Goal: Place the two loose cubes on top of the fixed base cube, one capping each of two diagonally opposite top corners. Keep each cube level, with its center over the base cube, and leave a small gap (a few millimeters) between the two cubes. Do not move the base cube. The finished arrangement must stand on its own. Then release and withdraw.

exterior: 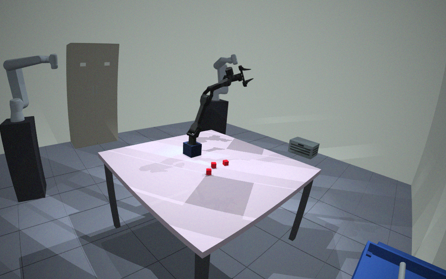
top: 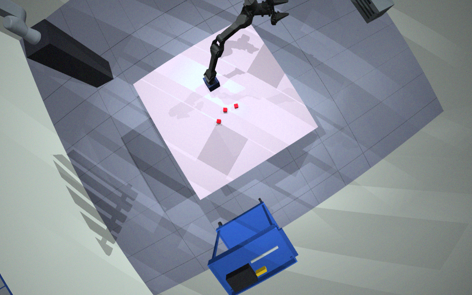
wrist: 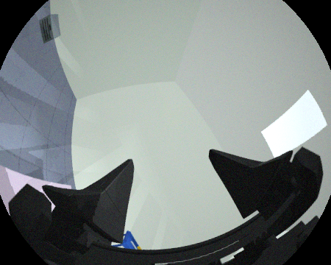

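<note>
Three small red cubes lie apart on the table, none stacked: one cube [top: 236, 105] [exterior: 225, 162], a middle cube [top: 225, 109] [exterior: 213, 165], and another cube [top: 218, 121] [exterior: 208, 171]. Which one is the fixed base cube I cannot tell. My gripper [top: 288, 7] [exterior: 252, 74] [wrist: 172, 159] is open and empty, raised high above and well away from the cubes, pointing out past the table's edge. No cube shows in the wrist view.
The pale pink table [top: 194, 172] [exterior: 169, 204] carries the arm's dark blue base block [top: 212, 85] [exterior: 192, 149]. Off the table stand a blue cart [top: 246, 227] [exterior: 391, 265], a grey box [top: 373, 9] [exterior: 303, 147] [wrist: 49, 28] and a black pedestal [top: 69, 55] [exterior: 23, 159].
</note>
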### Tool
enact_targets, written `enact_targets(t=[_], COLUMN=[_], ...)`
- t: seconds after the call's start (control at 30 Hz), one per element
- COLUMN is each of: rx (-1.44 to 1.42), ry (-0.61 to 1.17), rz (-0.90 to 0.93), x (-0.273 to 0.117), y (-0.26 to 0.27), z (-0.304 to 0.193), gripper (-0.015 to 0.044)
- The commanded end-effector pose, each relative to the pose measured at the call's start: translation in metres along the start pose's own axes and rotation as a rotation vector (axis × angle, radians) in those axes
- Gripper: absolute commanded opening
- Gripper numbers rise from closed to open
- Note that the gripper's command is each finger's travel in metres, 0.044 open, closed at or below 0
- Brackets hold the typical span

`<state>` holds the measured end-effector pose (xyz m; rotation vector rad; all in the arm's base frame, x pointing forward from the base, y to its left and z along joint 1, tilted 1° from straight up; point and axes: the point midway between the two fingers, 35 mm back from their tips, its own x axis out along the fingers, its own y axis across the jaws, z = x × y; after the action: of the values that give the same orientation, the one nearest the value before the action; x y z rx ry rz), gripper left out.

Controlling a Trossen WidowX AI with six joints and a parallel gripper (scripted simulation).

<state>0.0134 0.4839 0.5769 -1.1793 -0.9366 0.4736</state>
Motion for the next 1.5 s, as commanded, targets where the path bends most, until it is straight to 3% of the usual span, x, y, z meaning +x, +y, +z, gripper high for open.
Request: enact_targets(t=[0.0, 0.13, 0.5, 0.8, 1.1, 1.47], rx=[-0.002, -0.038, -0.177, -0.198, -0.123, 0.101], ry=[0.000, 0.003, 0.083, 0.228, 0.427, 0.735], rz=[0.001, 0.029, 0.268, 0.535, 0.815, 1.129], x=[0.000, 0.010, 0.046, 0.040, -0.014, -0.133], y=[0.001, 0.014, 0.108, 0.191, 0.258, 0.313], z=[-0.001, -0.015, -0.121, -0.238, -0.356, -0.470], gripper=[0.0374, 0.0269, 0.0265, 0.0265, 0.0265, 0.0265])
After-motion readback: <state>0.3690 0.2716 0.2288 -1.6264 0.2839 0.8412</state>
